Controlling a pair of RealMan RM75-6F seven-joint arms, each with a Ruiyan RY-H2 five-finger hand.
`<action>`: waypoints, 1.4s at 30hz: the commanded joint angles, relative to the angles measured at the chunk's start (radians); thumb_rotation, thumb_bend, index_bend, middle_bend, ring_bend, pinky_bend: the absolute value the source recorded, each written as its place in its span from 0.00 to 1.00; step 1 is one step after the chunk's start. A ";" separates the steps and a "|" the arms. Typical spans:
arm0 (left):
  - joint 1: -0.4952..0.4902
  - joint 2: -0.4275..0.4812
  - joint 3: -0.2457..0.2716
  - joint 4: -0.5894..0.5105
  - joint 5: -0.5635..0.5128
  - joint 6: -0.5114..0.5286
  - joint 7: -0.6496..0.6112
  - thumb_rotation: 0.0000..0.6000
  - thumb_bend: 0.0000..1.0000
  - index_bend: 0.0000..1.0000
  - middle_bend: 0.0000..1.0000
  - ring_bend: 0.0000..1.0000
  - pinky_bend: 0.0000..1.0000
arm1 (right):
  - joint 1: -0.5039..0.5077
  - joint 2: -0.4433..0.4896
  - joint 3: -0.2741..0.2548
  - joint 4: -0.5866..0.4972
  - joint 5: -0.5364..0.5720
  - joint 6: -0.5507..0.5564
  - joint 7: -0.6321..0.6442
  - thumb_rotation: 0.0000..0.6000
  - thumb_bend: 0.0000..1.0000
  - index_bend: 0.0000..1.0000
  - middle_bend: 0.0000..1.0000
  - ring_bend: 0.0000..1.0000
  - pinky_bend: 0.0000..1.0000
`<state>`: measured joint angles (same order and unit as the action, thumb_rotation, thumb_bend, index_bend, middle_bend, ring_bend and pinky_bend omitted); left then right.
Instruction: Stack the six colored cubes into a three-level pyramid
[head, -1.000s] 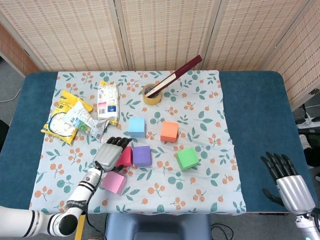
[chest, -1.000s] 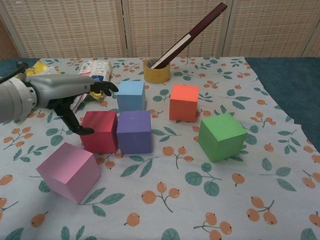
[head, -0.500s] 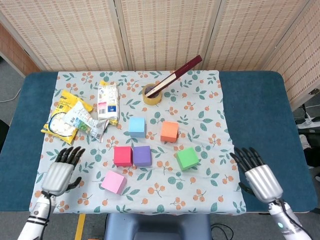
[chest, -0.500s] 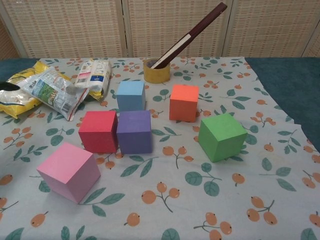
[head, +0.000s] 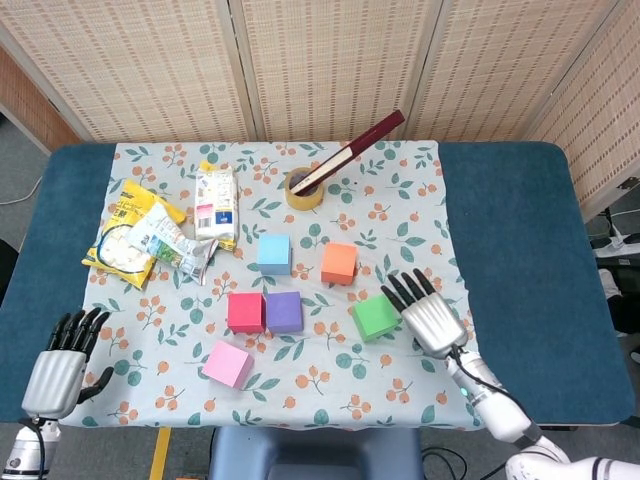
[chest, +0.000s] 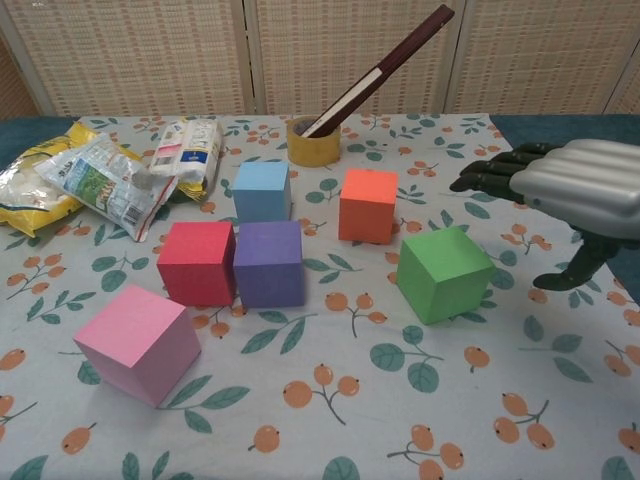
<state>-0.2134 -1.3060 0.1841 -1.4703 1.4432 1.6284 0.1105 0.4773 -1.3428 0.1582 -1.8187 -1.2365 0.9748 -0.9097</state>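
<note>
Six cubes lie singly on the flowered cloth. The red cube (head: 245, 312) touches the purple cube (head: 284, 311) side by side. The pink cube (head: 227, 364) sits in front of them, the light blue cube (head: 274, 253) and the orange cube (head: 339, 263) behind. The green cube (head: 375, 316) lies to the right. My right hand (head: 428, 316) hovers open just right of the green cube (chest: 443, 272), fingers spread, holding nothing; the chest view shows the right hand (chest: 565, 190) too. My left hand (head: 62, 365) is open at the table's front left corner, far from the cubes.
Snack bags (head: 150, 235) and a white carton (head: 215, 204) lie at the back left. A yellow tape roll (head: 304, 190) with a long dark stick (head: 352, 152) leaning in it stands behind the cubes. Blue table surface (head: 520, 240) flanks the cloth.
My left hand has drawn back from the red cube to the front left corner. My right hand has come in from the front right edge to beside the green cube.
</note>
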 joint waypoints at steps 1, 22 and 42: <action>0.009 0.009 -0.014 -0.008 0.011 -0.012 -0.008 1.00 0.32 0.00 0.03 0.00 0.04 | 0.090 -0.087 0.027 0.004 0.157 -0.020 -0.130 1.00 0.10 0.00 0.00 0.00 0.00; 0.038 0.051 -0.067 -0.035 0.051 -0.098 -0.061 1.00 0.32 0.00 0.03 0.00 0.04 | 0.240 -0.193 0.000 0.057 0.456 0.114 -0.224 1.00 0.17 0.55 0.02 0.00 0.00; 0.073 0.103 -0.100 -0.073 0.093 -0.113 -0.113 1.00 0.32 0.00 0.03 0.00 0.05 | 0.454 -0.281 0.194 -0.212 0.868 0.492 -0.359 1.00 0.24 0.71 0.13 0.00 0.07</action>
<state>-0.1432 -1.2062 0.0860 -1.5386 1.5365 1.5162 -0.0070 0.8842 -1.5783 0.3284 -2.0354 -0.4000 1.4187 -1.2257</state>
